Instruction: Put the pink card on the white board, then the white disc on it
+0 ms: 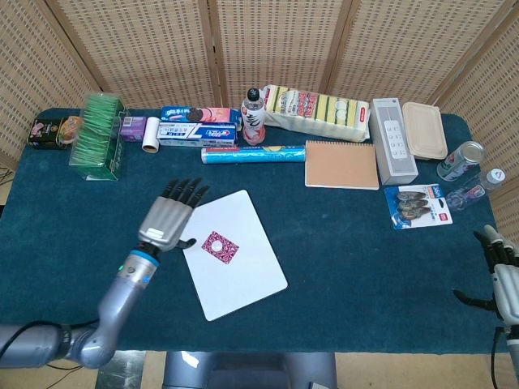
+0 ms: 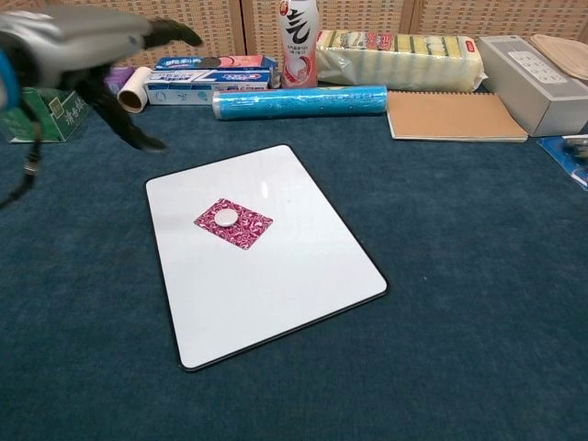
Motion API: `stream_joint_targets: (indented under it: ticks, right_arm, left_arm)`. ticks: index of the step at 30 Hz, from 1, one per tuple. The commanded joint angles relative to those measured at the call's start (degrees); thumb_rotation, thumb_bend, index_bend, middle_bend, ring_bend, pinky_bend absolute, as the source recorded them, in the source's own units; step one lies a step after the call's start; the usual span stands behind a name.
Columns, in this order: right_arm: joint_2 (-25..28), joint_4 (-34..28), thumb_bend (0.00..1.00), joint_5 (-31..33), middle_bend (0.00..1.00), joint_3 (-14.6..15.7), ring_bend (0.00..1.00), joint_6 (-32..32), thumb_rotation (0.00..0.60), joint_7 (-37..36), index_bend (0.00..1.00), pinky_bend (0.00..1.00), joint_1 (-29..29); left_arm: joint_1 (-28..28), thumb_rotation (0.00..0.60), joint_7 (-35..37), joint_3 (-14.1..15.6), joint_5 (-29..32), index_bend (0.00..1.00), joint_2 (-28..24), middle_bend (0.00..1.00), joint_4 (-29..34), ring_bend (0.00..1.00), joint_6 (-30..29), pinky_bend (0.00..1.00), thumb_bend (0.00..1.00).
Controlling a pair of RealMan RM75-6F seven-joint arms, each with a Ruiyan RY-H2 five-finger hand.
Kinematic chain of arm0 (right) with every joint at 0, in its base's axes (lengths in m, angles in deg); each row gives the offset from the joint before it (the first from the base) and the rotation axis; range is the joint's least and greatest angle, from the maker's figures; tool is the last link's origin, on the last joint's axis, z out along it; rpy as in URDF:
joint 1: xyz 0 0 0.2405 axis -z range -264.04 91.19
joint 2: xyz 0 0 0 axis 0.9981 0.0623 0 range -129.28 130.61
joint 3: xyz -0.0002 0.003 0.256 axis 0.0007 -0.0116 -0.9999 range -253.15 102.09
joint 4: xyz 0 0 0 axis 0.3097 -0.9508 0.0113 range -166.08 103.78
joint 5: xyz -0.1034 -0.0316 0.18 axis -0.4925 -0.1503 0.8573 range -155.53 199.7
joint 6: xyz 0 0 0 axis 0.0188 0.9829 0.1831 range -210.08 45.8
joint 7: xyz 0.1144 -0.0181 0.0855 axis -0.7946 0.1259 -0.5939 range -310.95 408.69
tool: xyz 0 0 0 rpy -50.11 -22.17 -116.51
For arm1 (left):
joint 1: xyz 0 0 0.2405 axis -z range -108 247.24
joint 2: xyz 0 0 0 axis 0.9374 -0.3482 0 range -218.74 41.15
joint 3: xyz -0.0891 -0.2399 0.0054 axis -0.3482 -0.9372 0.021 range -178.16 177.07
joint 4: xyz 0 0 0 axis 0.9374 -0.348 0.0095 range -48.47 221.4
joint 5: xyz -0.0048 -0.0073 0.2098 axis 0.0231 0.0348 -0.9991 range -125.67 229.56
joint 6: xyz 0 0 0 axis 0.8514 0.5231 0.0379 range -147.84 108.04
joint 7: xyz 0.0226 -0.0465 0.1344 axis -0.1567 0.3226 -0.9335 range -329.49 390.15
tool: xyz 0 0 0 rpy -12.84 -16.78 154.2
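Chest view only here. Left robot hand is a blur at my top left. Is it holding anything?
Observer: No. Head view shows the left robot hand empty, fingers spread, over the table just left of the board.
Operator: Right robot hand isn't in my frame at all. Where is it?
Observer: The right robot hand is at the table's right edge on the near side, far from the board, thumb apart and nothing in it.
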Motion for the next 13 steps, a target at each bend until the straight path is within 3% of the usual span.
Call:
stream_joint_targets:
  ticks: [1, 7, 9, 13]
  right_arm:
    - [-0.5, -0.3, 0.0, -0.3, 0.0, 0.1, 0.0, -0.5, 0.6, 1.1, 0.03, 0.0, 0.1]
    - [-1.4, -0.5, 0.0, -1.2, 0.0, 0.6, 0.0, -1.1, 0.6, 3.5, 0.04, 0.0, 0.1]
    - [-1.9, -0.5, 0.0, -1.8, 0.0, 0.8, 0.0, -1.8, 0.6, 4.7, 0.04, 0.0, 0.3]
    - [-2.1, -0.9, 0.0, -2.4, 0.0, 0.8, 0.0, -3.3, 0.6, 5.6, 0.04, 0.0, 0.8]
  left_arm:
    - [-13.4, 0.6, 16.3, 7.4, -13.8, 0.0, -11.8, 0.0, 1.7, 0.0, -10.0, 0.05, 0.11]
    - [-23.2, 0.6, 31.3, 11.5, -18.3, 0.0, -16.5, 0.0, -2.9, 0.0, -13.8, 0.05, 0.09]
    - [-29.1, 0.6, 40.1, 14.1, -22.1, 0.0, -16.1, 0.0, -7.7, 0.0, -17.3, 0.05, 0.09]
    - [-33.9, 0.6, 45.3, 14.8, -25.5, 0.0, -14.2, 0.0, -13.4, 0.0, -19.9, 0.05, 0.09]
